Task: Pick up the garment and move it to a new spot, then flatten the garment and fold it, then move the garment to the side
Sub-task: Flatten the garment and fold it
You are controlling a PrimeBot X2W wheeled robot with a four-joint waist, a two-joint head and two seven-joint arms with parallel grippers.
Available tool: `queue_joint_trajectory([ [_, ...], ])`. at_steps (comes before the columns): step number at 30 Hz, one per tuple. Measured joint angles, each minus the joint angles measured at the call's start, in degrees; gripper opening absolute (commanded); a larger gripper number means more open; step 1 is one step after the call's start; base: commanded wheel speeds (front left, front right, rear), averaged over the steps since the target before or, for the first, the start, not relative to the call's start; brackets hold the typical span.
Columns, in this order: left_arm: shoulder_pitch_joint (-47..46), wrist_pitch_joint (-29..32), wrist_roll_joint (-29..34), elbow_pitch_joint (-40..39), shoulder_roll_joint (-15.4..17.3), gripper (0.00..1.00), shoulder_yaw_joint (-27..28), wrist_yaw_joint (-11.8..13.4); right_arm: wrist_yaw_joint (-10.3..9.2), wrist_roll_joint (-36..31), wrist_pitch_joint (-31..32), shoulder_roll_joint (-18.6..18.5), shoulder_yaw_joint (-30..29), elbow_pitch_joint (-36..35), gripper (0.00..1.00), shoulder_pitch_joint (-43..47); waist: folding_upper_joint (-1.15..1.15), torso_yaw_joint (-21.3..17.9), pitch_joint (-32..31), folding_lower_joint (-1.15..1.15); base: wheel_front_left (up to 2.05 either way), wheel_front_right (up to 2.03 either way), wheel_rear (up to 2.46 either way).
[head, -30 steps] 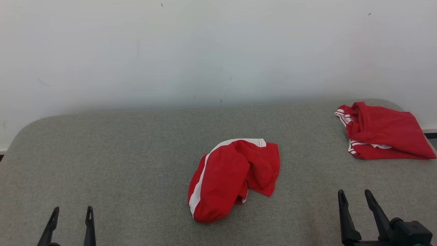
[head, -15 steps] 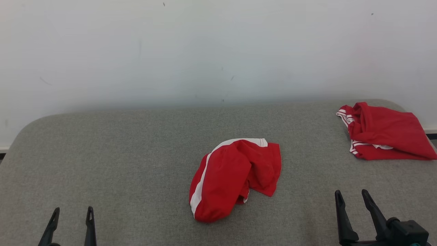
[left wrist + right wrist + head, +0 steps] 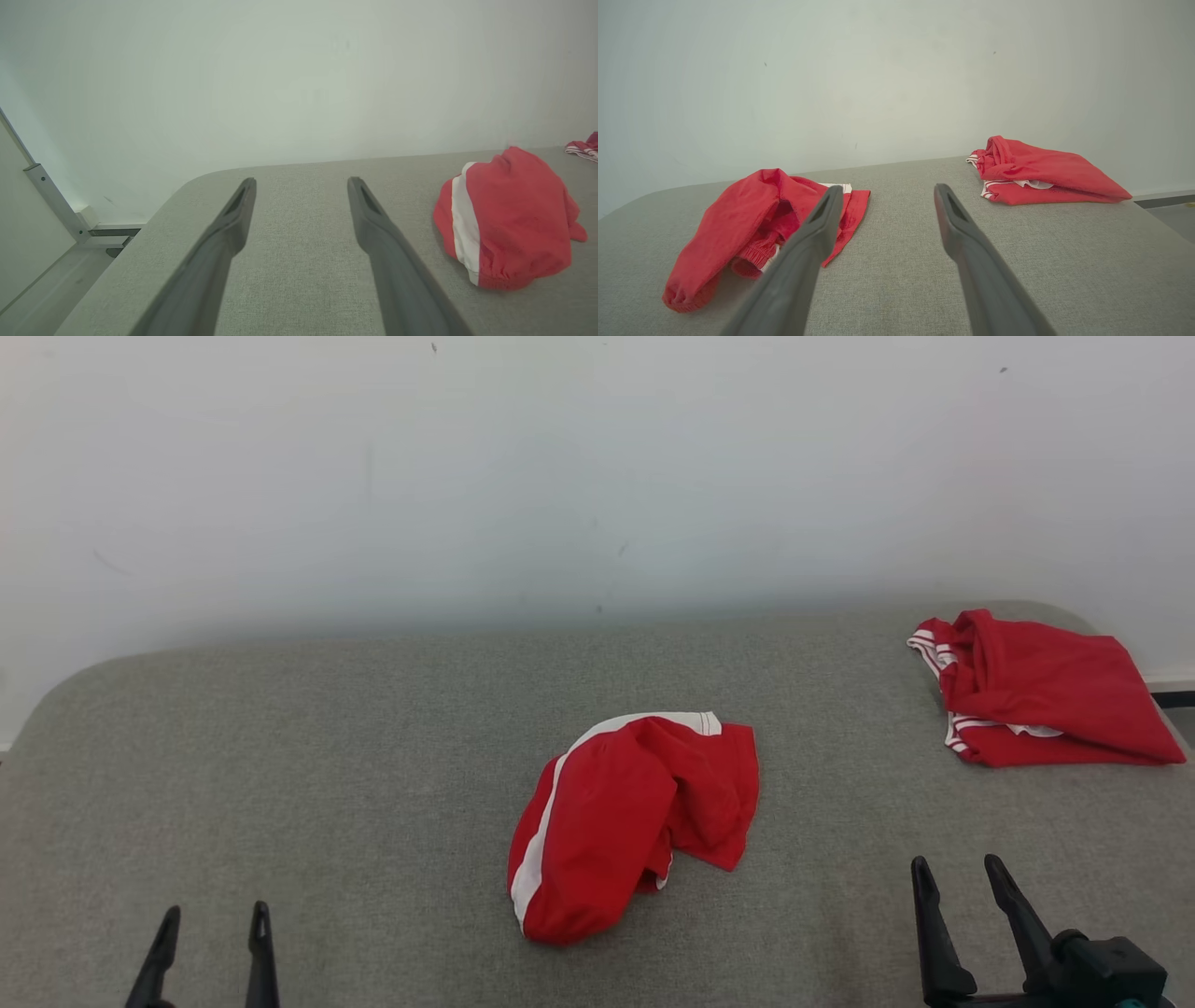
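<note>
I'm seeing the whole head view sliding a little left and up against the earlier frames, so that is my camera shifting; the crumpled red garment with a white side stripe is lying in the same heap as before, in the middle of the grey fabric-covered table. The folded red garment with white trim is also keeping its place at the far right corner, well apart from the heap. The left gripper is showing slightly nearer the centre than a second ago.

Both pincers are standing released, fingers spread wide, gripping nothing and touching neither garment. The left one is hovering over bare table, well to the left of the heap; the right gripper is hanging near the front edge, to the right of the heap.

The bottom edge is cutting off the left gripper's body. In the right wrist view one dark finger is covering part of the heap's edge, and in the left wrist view the frame border is cutting the folded garment down to a striped sliver
</note>
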Motion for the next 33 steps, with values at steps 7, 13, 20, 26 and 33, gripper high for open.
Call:
queue_joint_trajectory([
  [7, -4.2, -1.1, -0.9, 4.4, -3.4, 1.0, -4.4, -4.2, 0.0, 0.1, -0.1, 0.0, 0.3, 0.4, 1.0, -0.5, 0.0, -2.0, 0.6, 0.0, 0.0, 0.0, 0.0],
  [13, -9.8, -2.1, -2.0, 12.5, -8.2, 1.0, -9.0, -8.7, 0.0, 0.1, 0.0, 0.0, 0.4, 0.6, 1.0, -1.0, 0.0, -4.5, 1.7, 0.0, 0.0, 0.0, 0.0],
  [20, -15.5, -4.4, -4.2, 27.3, -13.5, 1.0, -12.0, -14.6, 0.0, 0.1, 0.0, 0.0, 0.7, 0.8, 1.0, -2.4, 0.0, -8.3, 3.3, 0.01, 0.0, 0.0, 0.0],
  [26, -19.8, -5.5, -4.4, 39.7, -16.4, 1.0, -13.4, -18.0, 0.0, 0.0, -0.1, 0.0, 0.6, 1.1, 1.0, -2.9, 0.0, -11.3, 4.9, 0.01, 0.0, 0.0, 0.0],
  [33, -24.1, -6.6, -4.4, 50.6, -19.1, 0.34, -13.7, -20.5, 0.0, 0.0, -0.1, 0.0, 0.5, 1.3, 1.0, -3.6, 0.01, -13.2, 6.7, 0.01, 0.0, 0.0, 0.0],
])
